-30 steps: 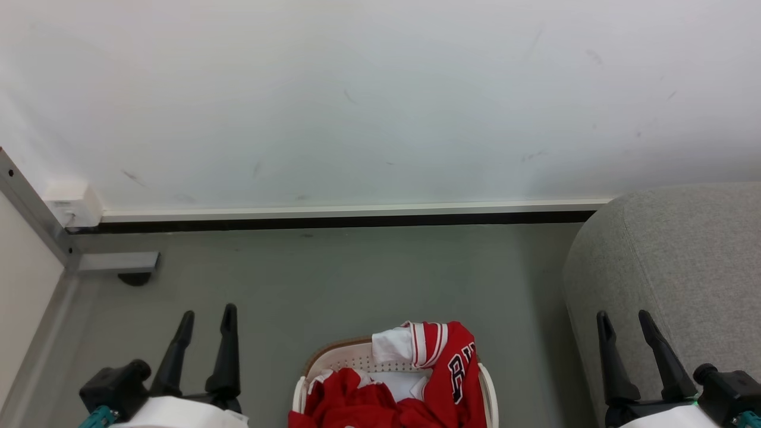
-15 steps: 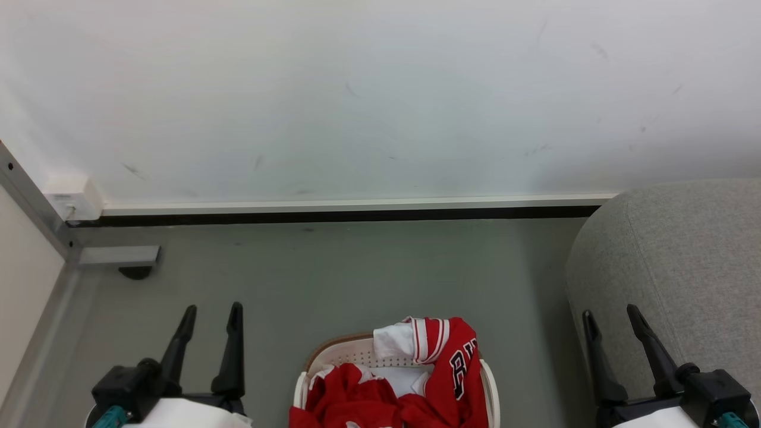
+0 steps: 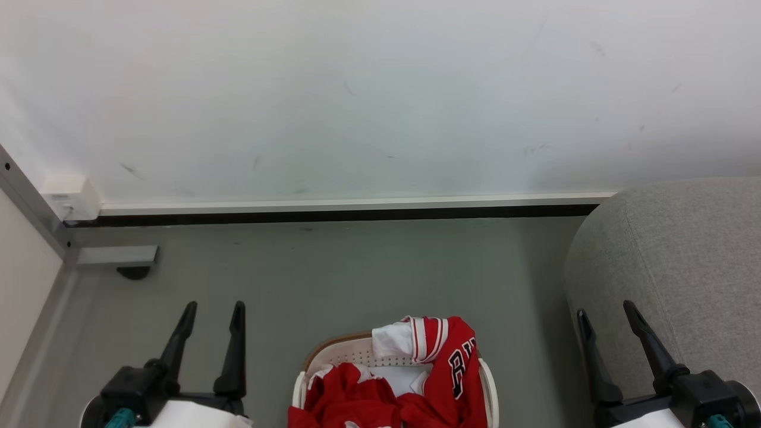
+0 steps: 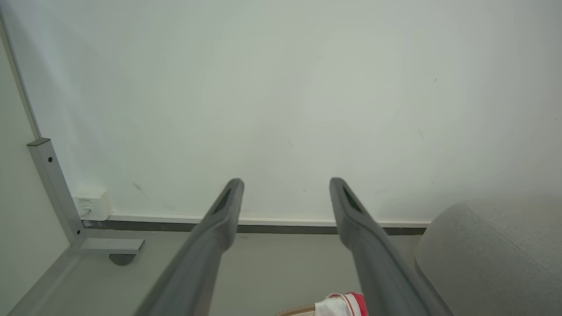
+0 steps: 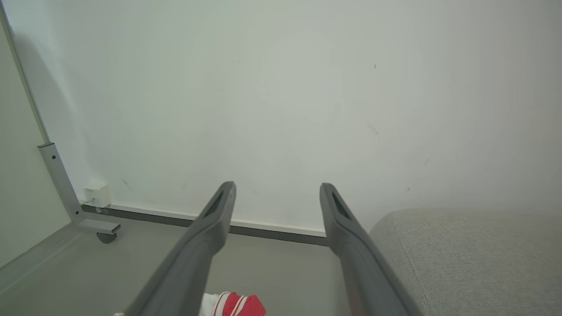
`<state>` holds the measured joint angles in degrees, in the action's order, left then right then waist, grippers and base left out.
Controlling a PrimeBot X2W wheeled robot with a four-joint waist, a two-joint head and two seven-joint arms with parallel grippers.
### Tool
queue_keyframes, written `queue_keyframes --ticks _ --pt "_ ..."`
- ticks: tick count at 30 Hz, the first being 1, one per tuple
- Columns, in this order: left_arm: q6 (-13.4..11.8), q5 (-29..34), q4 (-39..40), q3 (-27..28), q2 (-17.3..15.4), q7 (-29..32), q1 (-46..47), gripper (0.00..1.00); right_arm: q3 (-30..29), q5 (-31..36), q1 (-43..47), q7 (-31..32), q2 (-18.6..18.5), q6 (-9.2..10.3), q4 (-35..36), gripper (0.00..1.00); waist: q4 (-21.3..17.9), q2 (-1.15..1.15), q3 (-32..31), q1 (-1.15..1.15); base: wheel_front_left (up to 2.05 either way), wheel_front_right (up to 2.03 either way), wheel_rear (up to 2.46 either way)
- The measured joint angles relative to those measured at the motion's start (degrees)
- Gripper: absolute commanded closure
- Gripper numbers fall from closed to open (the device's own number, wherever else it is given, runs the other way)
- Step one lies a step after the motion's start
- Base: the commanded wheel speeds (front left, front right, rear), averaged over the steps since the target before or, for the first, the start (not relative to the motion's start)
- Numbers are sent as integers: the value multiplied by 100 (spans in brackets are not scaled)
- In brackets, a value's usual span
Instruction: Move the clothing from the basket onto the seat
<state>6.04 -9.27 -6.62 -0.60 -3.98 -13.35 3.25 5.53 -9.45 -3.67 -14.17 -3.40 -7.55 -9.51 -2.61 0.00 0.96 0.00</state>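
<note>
Starting far left: grey metal post (image 3: 32, 202) against the wall (image 3: 380, 89), small white box (image 3: 68, 199) beside it at the skirting. Next along, left gripper (image 3: 214, 304), high over the green-grey floor (image 3: 357, 273), fingers spread wide, nothing between them. Dead centre at the bottom edge, the basket (image 3: 333, 352), brown rim showing, down on the floor between the two grippers. Piled inside, the clothing (image 3: 351, 395), red with white trim, jersey lettering and a striped cuff draped over the far rim. Further right, right gripper (image 3: 604, 308), likewise parted and holding nothing, just in front of the seat's rounded edge. Far right, the seat (image 3: 684, 255), light grey weave, apart from the basket with a strip of floor between.
</note>
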Motion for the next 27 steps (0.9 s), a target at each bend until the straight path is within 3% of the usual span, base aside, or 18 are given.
queue_keyframes --ticks 14,27 --pt "75 521 -67 57 43 -171 36 0 -18 530 -48 -74 48 0 5 0 -70 0 -1 0 0 0 0" --pt "102 537 -97 131 79 -178 68 0 -27 568 -48 -85 55 0 0 0 -61 0 -5 0 0 0 0"
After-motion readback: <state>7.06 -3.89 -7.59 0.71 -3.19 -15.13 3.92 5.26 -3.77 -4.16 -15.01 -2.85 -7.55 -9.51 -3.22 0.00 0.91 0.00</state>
